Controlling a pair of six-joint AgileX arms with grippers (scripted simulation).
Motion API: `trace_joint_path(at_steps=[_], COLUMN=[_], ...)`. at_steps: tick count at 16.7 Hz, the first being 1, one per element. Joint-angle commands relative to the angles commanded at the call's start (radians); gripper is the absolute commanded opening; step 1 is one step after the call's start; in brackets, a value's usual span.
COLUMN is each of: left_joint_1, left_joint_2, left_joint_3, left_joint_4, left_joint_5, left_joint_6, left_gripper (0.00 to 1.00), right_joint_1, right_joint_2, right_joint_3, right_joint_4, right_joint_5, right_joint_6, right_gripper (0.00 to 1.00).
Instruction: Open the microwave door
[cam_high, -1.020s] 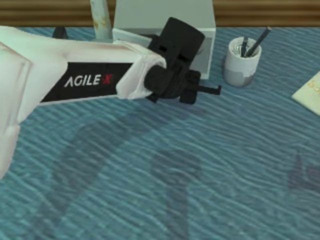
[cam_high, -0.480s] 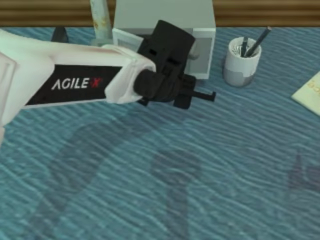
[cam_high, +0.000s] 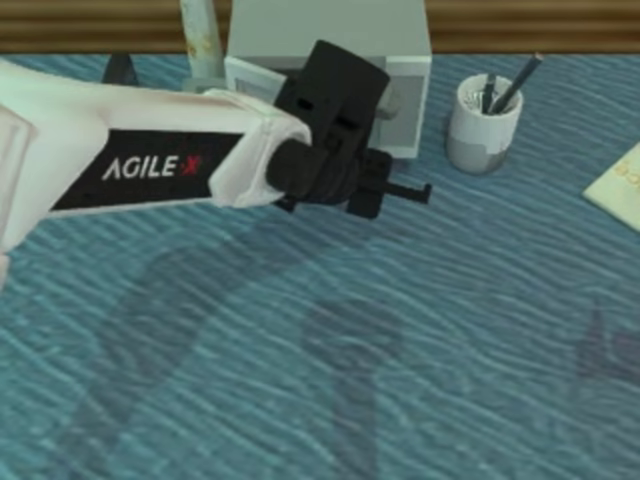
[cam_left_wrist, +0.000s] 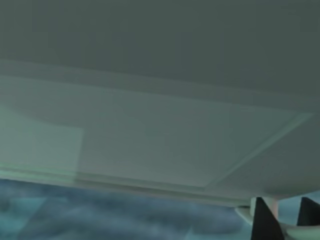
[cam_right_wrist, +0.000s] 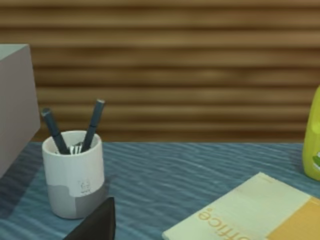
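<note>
Microwave (cam_high: 400, 40): far edge of bench (cam_high: 450, 330), centre.
Microwave door (cam_left_wrist: 150, 140): fills left wrist view.
Left gripper (cam_high: 415, 190): before microwave front; fingers' spread cannot be told.
Right arm: outside top view.

White/grey pen cup (cam_high: 484, 125) w/ two dark pens (cam_right_wrist: 93, 124), upright on blue bench (cam_high: 420, 350), off to the right of the jaws, apart. Yellow-cream booklet (cam_right_wrist: 250, 212) flat at bench right edge, well apart. Yellow bottle (cam_right_wrist: 313, 140) beyond booklet. Pale post (cam_high: 203, 38) + wood-slat wall (cam_right_wrist: 175, 65) at back.
</note>
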Motion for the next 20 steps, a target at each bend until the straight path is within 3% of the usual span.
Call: trace_joint_path(at_steps=[20], left_joint_1=[-0.004], left_joint_2=[-0.005], left_joint_3=[-0.023], left_joint_4=[0.005], left_joint_5=[0.021], left_joint_6=[0.023], left_gripper=[0.00], right_joint_1=[0.000], right_joint_2=[0.000], right_joint_3=[0.000], right_joint_4=[0.000], right_joint_5=[0.000], right_joint_6=[0.000], right_gripper=[1.00])
